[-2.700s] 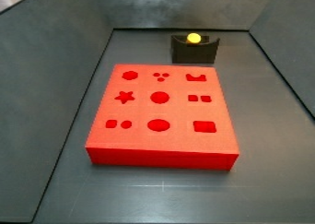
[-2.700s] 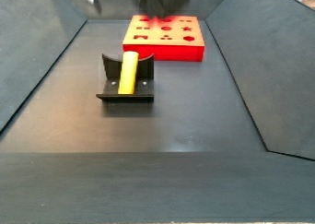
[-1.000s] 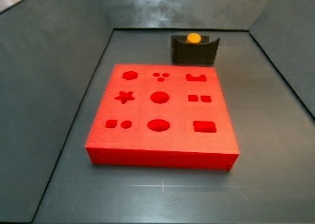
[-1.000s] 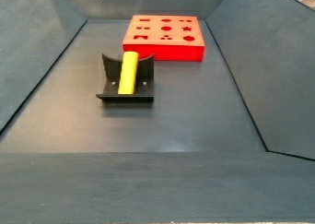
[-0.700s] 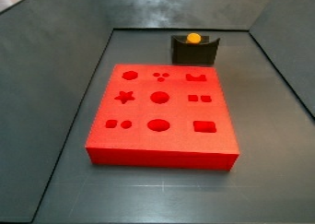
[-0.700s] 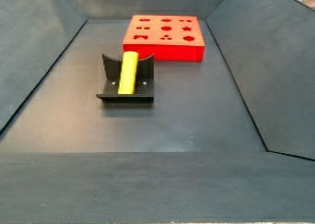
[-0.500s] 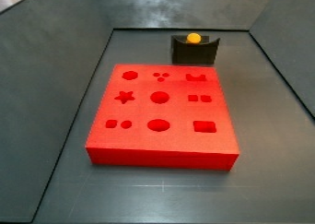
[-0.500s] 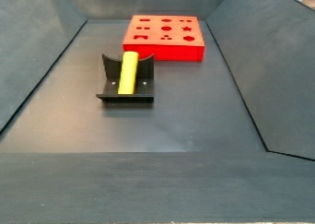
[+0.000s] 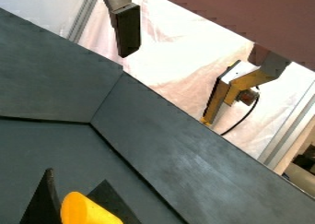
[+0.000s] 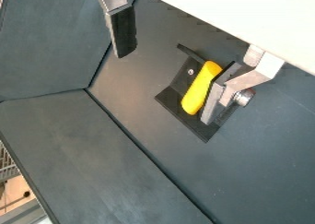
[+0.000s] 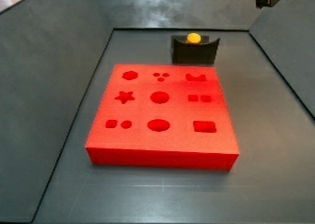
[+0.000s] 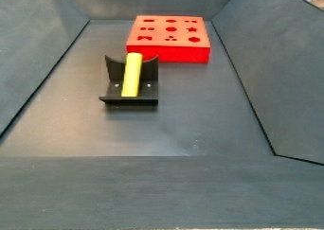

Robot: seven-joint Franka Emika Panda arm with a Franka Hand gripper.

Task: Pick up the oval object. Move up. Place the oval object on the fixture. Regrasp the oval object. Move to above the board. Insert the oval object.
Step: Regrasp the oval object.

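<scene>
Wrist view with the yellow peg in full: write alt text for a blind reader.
A yellow oval object lies in the dark fixture on the grey floor, untouched. The gripper hangs above it, open and empty, its two silver fingers spread apart, the fixture showing beside one of them.

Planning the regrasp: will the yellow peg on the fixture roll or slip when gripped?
The oval object looks rigid and smooth, so possibly slippery. Its rounded body might roll, but the fixture cradles it. The gripper is open, above it.
</scene>
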